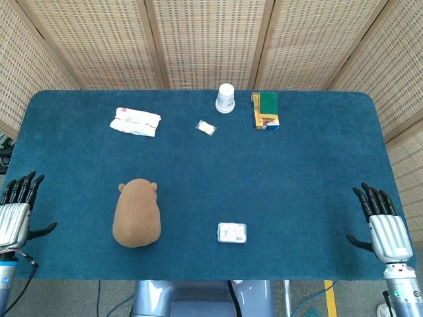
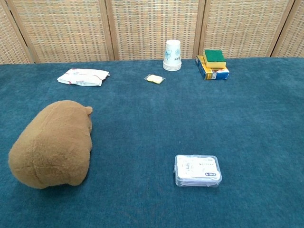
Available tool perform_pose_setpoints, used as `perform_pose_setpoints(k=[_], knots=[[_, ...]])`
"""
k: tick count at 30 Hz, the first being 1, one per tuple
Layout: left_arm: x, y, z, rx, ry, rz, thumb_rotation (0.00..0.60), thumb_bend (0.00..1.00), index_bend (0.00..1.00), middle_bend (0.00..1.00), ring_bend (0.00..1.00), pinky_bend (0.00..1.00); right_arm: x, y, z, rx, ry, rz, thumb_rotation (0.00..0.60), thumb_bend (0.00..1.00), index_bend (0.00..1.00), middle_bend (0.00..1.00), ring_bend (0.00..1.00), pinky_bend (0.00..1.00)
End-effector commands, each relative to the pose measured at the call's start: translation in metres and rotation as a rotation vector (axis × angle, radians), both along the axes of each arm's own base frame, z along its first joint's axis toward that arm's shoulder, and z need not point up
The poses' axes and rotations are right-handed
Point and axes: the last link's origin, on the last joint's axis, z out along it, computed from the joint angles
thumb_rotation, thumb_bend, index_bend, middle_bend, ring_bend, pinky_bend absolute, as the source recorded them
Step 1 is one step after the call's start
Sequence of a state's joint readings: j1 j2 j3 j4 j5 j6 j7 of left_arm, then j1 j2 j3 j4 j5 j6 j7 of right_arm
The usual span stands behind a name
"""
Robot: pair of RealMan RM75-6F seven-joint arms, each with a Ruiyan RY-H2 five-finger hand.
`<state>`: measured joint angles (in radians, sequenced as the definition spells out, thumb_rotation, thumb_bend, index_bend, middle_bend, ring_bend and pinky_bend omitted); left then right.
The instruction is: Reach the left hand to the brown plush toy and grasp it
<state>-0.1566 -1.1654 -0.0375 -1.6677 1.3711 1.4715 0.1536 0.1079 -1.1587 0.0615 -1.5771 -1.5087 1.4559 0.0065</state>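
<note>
The brown plush toy [image 1: 137, 213] lies on the blue table [image 1: 297, 178] near the front left, its head pointing away from me; in the chest view the brown plush toy [image 2: 52, 144] fills the lower left. My left hand [image 1: 16, 211] hovers at the table's left edge, well to the left of the toy, fingers spread and empty. My right hand [image 1: 383, 221] is at the right edge, fingers also apart, holding nothing. Neither hand shows in the chest view.
A small clear packet [image 1: 232, 232] lies front centre. At the back are a white wrapped pack [image 1: 135, 121], a small yellow sachet [image 1: 207, 127], a white paper cup [image 1: 225, 98] and a yellow box with a green sponge on it [image 1: 266, 110]. Wicker screens [image 1: 205, 39] stand behind.
</note>
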Motion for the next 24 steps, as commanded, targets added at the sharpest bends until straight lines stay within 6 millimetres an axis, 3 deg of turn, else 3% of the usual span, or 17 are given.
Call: perform_pose_setpoints(k=[1, 10, 13, 21, 24], knots=[[0.0, 0.0, 0.0, 0.001, 0.001, 0.001, 0.6, 0.13, 0.0, 0.0, 0.0, 0.0, 0.0, 0.0, 0.0, 0.001, 0.0, 0.002, 0.6, 0.14, 0.0, 0.0, 0.0, 0.0], [0.001, 0.002, -0.001, -0.012, -0.025, 0.011, 0.6, 0.13, 0.0, 0.0, 0.0, 0.0, 0.0, 0.0, 0.0, 0.003, 0.0, 0.001, 0.6, 0.14, 0.0, 0.0, 0.0, 0.0], [0.003, 0.01, -0.002, -0.037, -0.079, 0.025, 0.6, 0.16, 0.05, 0.0, 0.0, 0.0, -0.001, 0.0, 0.0, 0.003, -0.002, -0.005, 0.6, 0.14, 0.0, 0.0, 0.0, 0.0], [0.016, 0.063, 0.012, -0.17, -0.303, 0.124, 0.6, 0.3, 0.25, 0.0, 0.0, 0.0, -0.002, -0.001, -0.002, 0.012, 0.002, -0.003, 0.6, 0.14, 0.0, 0.0, 0.0, 0.0], [0.02, 0.087, 0.016, -0.227, -0.36, 0.177, 0.6, 0.3, 0.31, 0.0, 0.0, 0.0, -0.002, -0.002, -0.003, 0.015, 0.005, -0.006, 0.6, 0.14, 0.0, 0.0, 0.0, 0.0]])
